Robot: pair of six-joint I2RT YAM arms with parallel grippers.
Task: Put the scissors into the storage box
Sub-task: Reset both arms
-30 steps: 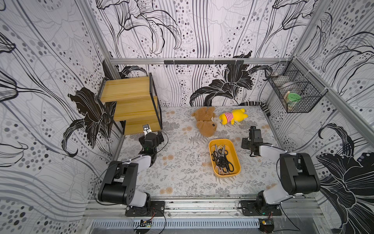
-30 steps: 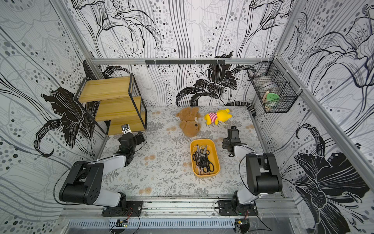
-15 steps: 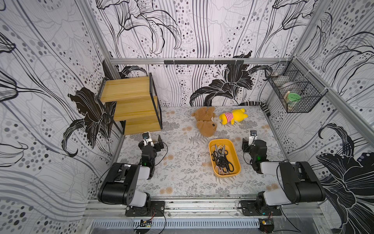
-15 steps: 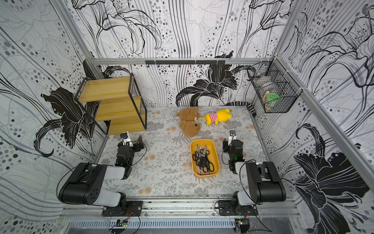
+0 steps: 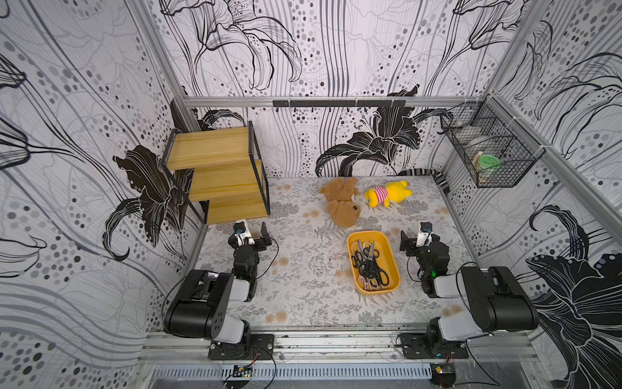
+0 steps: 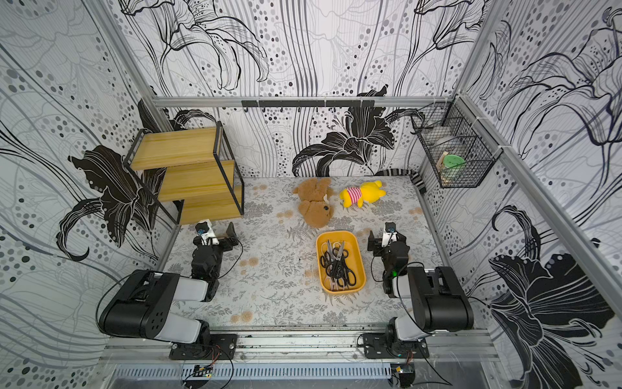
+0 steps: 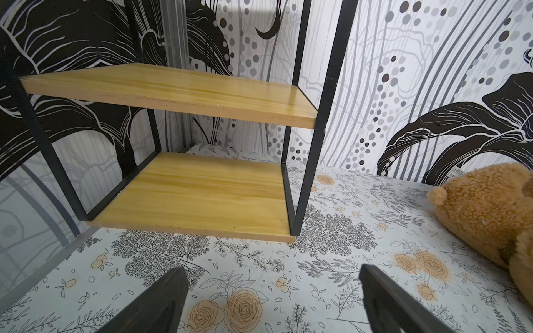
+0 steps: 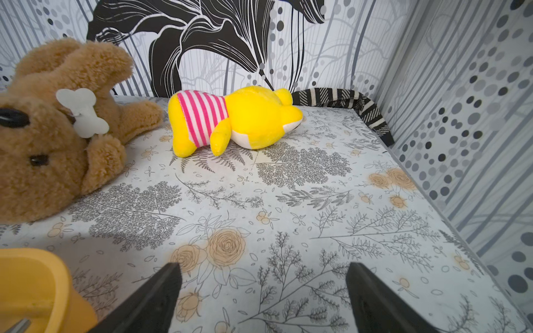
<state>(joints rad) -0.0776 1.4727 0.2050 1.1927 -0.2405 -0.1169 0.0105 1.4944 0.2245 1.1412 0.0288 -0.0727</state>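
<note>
Several scissors (image 5: pixel 370 266) lie heaped in the storage box (image 5: pixel 367 234), right of centre on the desk (image 5: pixel 303 269); long axes near-to-far, most blades pointing far; my left tool (image 7: pixel 272 269) and right tool (image 8: pixel 263 265) both gape, empty.

Honestly the left arm (image 5: pixel 205 304) and right arm (image 5: pixel 494 303) are twins: chunky matte-black joint housings with pale grey link covers, thin black cables (image 5: pixel 276 249) looping off, a small white camera pod (image 5: pixel 243 232) by each wrist, black wedge-shaped fingers (image 7: pixel 161 299), and a tiny green light (image 5: pixel 433 273) on the right one.
</note>
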